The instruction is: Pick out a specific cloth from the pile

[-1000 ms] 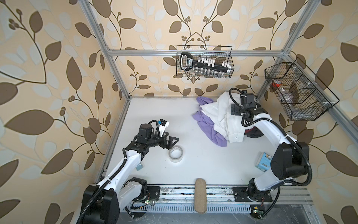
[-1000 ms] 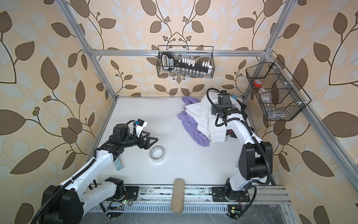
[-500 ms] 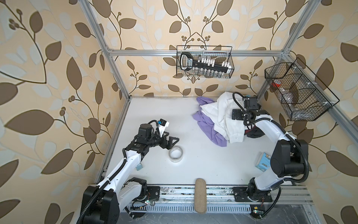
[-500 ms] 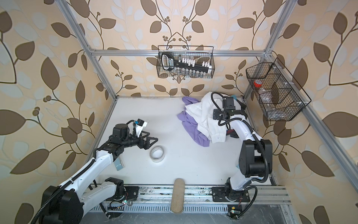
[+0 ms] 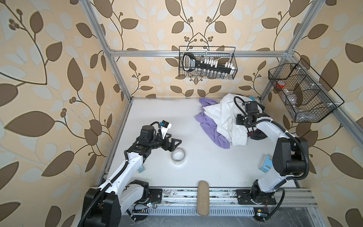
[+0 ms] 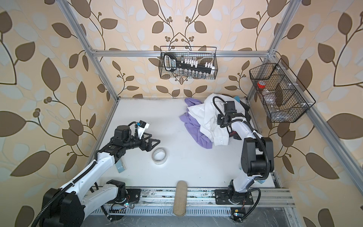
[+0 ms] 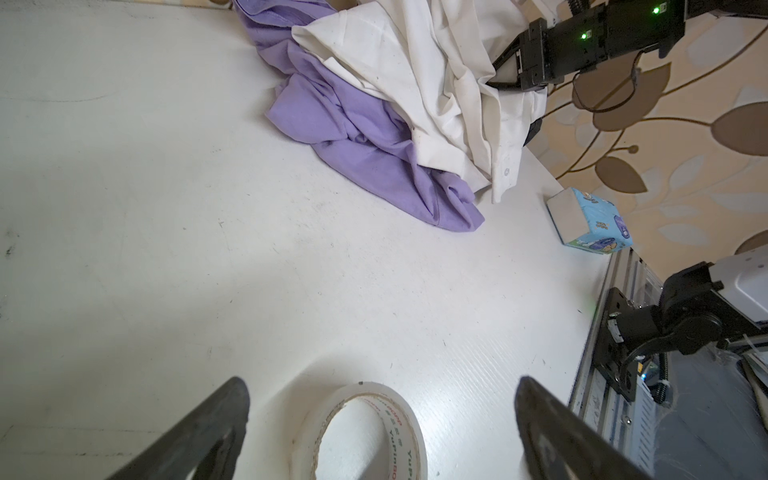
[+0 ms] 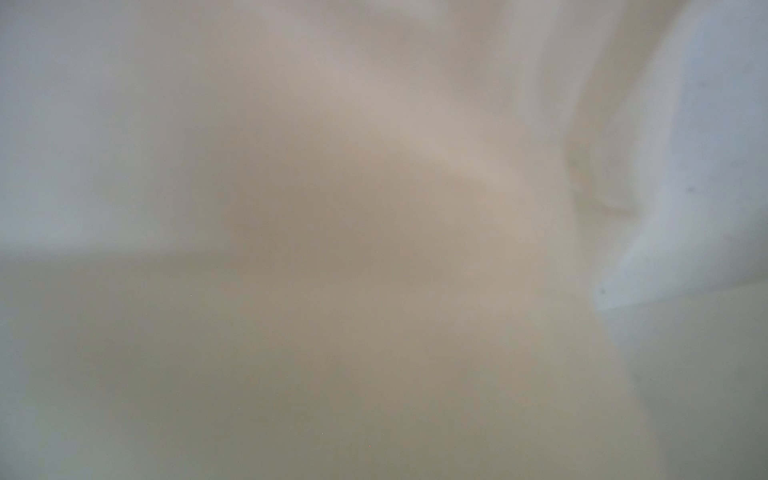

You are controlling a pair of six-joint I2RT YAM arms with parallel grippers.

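Observation:
The pile (image 5: 211, 128) lies at the table's back right in both top views, lavender at its left. The cloth (image 5: 225, 118) (image 6: 211, 116) (image 7: 415, 62), white with small buttons and a cuff, is draped over the top. My right gripper (image 5: 238, 119) (image 6: 220, 120) (image 7: 498, 79) is pushed into its right side and shut on a fold of it, fingertips buried. Blurred white fabric (image 8: 374, 208) fills the right wrist view. My left gripper (image 5: 175, 144) (image 6: 154, 145) (image 7: 380, 386) hovers open and empty beside a tape roll (image 5: 178, 156) (image 7: 361, 432) at mid-left.
Dark maroon and black fabric (image 5: 257, 134) shows under the right forearm. A light blue tissue pack (image 5: 267, 163) (image 7: 590, 224) sits near the right arm's base. Wire baskets (image 5: 208, 62) (image 5: 302, 92) hang on the back and right walls. A brown pad (image 5: 203, 198) lies across the front rail.
My right gripper has slid a little toward the pile's right side, sunk into the white cloth and gone from open to shut. The left arm has not moved.

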